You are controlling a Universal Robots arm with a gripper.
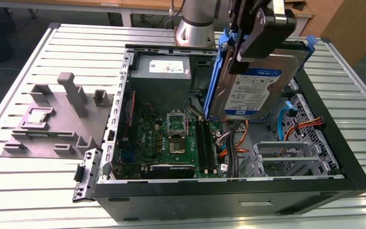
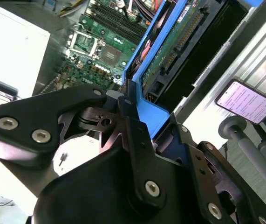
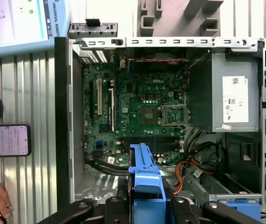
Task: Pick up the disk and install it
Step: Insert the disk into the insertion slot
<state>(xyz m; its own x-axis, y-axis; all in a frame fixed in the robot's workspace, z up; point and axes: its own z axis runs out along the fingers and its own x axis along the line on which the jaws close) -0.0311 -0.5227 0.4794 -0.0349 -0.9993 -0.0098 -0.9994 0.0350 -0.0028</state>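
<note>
One gripper (image 1: 241, 57) clamps the disk (image 1: 254, 90) nearly upright above the open case (image 1: 234, 193), apparently hiding its upper edge.

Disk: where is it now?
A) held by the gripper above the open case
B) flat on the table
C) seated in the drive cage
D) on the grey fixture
A: the gripper is shut on the disk at its blue frame, holding it on edge over the open computer case.
</note>
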